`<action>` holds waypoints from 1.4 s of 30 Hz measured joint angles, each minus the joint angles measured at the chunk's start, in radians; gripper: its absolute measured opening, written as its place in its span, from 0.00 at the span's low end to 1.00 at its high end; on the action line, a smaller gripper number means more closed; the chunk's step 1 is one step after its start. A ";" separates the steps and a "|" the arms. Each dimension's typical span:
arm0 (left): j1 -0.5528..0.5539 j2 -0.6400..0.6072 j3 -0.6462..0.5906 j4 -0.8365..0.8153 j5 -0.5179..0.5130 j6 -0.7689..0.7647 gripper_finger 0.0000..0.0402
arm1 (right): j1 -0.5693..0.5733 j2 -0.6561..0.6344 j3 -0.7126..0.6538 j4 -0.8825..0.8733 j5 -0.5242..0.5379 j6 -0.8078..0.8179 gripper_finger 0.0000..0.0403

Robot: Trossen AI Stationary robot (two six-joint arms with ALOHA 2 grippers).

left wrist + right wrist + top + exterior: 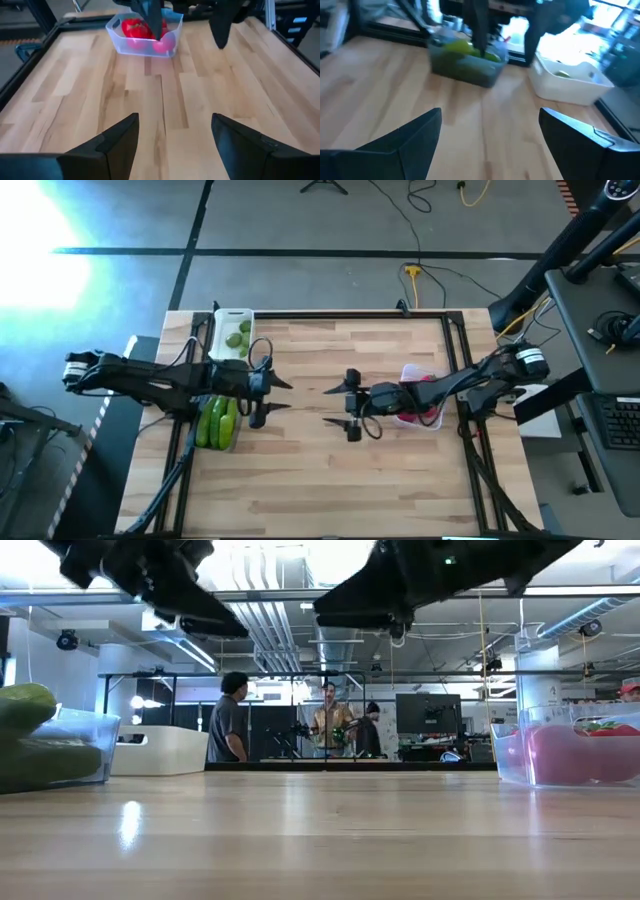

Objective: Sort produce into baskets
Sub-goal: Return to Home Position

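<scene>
Now, retract slowly: limes (239,336) in the white tray (232,313) and cucumbers (217,423) in the clear tub (470,74) lie behind your left claw (283,395), which is released and empty. Your right claw (330,406), also released, faces it. The tomato tub (115,35) sits just behind it, under the wrist (lift before swinging back).

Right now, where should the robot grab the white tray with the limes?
Probably the long wall of the white tray facing the middle of the table, pinched from above: the top is open, the wall thin and upright, the limes low inside. The left gripper is nearest.
</scene>
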 joint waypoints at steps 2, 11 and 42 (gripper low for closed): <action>0.000 -0.011 -0.059 0.088 0.001 0.000 0.58 | -0.004 -0.030 -0.040 -0.002 -0.011 -0.022 0.81; -0.003 -0.176 -0.298 0.317 -0.012 0.008 0.58 | -0.005 -0.236 -0.237 0.019 0.087 0.032 0.81; -0.007 -0.589 -0.355 0.124 -0.014 0.111 0.58 | -0.010 -0.938 -0.530 -0.153 -0.037 -0.058 0.82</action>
